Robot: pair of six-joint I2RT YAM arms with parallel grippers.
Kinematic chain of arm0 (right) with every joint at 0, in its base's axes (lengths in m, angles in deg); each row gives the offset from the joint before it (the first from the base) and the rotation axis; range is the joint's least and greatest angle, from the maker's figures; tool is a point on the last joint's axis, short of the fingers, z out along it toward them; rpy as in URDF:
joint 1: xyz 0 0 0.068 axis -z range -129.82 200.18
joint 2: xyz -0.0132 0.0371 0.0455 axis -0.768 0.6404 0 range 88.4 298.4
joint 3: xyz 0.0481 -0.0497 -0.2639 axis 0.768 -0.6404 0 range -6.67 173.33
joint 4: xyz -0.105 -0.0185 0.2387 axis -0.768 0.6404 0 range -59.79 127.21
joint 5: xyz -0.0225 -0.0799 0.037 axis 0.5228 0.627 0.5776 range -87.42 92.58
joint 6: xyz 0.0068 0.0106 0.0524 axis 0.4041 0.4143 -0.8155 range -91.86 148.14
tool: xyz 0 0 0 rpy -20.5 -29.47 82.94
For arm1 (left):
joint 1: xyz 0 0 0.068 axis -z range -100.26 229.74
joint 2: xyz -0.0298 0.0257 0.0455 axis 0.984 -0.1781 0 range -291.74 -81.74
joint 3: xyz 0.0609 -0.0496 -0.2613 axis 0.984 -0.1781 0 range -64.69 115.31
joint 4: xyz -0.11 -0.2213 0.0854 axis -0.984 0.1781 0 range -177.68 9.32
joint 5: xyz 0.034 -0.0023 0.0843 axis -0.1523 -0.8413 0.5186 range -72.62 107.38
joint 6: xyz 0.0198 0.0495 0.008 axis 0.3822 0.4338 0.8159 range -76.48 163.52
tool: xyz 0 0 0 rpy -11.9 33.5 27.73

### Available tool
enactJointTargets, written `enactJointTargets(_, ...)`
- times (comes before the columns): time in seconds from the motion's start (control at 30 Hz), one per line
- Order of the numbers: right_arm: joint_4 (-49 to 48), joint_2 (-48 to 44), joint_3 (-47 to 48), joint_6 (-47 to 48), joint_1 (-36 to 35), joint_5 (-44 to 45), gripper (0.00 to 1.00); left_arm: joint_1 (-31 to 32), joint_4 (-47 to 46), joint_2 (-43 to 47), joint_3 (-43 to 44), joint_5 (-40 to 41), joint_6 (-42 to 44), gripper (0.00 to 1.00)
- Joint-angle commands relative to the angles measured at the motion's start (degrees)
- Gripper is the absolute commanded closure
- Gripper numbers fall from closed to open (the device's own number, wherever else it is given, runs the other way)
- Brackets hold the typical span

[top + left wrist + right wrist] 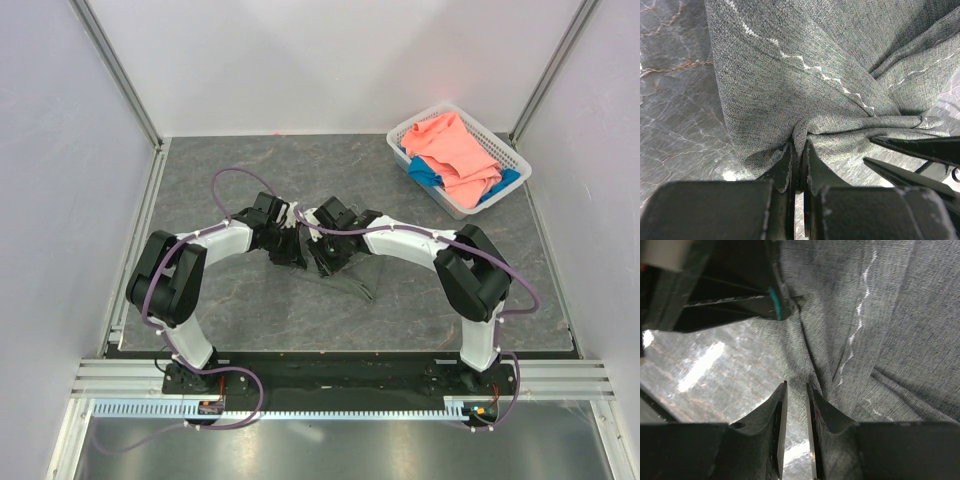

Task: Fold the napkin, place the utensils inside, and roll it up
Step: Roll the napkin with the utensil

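Note:
The dark grey napkin [360, 278] lies folded beneath both grippers at the middle of the table. My left gripper [799, 142] is shut on a gathered fold of the napkin [805, 75]. Close beside it, my right gripper [796, 385] has its jaws a narrow gap apart, with the napkin's [865, 340] edge reaching between the tips. Whether they pinch it does not show. From above, the left gripper [295, 250] and right gripper [322, 255] almost touch. The utensils are out of view.
A white basket [520, 165] stands at the back right, holding a salmon-pink cloth [455, 150] and a blue cloth [425, 172]. Grey walls and aluminium rails close in the marbled tabletop [230, 300].

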Motion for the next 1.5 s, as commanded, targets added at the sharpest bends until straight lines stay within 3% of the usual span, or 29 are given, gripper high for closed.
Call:
enactJointTargets(0.0, -2.52, 1.07, 0.95, 0.73, 0.75, 2.27, 0.71, 0.25, 3.53, -2.98, -0.97, 3.22, 1.52, 0.98)
enactJointTargets(0.23, -3.75, 2.65, -0.46, 1.17, 1.90, 2.27, 0.73, 0.25, 3.45, -1.32, 0.00, 3.05, 0.90, 0.98)
enactJointTargets(0.43, -4.28, 3.71, -2.30, 0.73, 2.95, 1.48, 0.74, 0.25, 2.66, 2.29, 1.05, 4.45, -0.41, 0.66)
enactJointTargets(0.7, -4.98, 5.38, -3.36, 0.46, 3.83, -0.45, 0.75, 0.16, 1.87, 8.88, -1.14, 9.10, -2.00, 0.39)
enactJointTargets(0.73, -5.07, 5.55, -3.27, 0.46, 3.83, -0.71, 0.75, 0.07, 1.60, 9.67, -2.02, 9.55, -2.35, 0.32)
enactJointTargets(0.97, -4.98, 6.35, -2.92, 0.55, 3.75, -2.12, 0.75, -2.56, -4.19, 14.68, -7.99, 8.68, -4.81, 0.27)
enactJointTargets(1.13, -4.80, 6.78, -2.92, 0.64, 3.75, -2.82, 0.75, -7.48, -13.32, 16.27, -14.50, 0.95, -7.36, 0.27)
enactJointTargets(1.47, -4.10, 7.31, -2.83, 0.73, 3.75, -3.53, 0.75, -8.72, -23.34, 12.67, -16.97, -4.42, -8.59, 0.31)
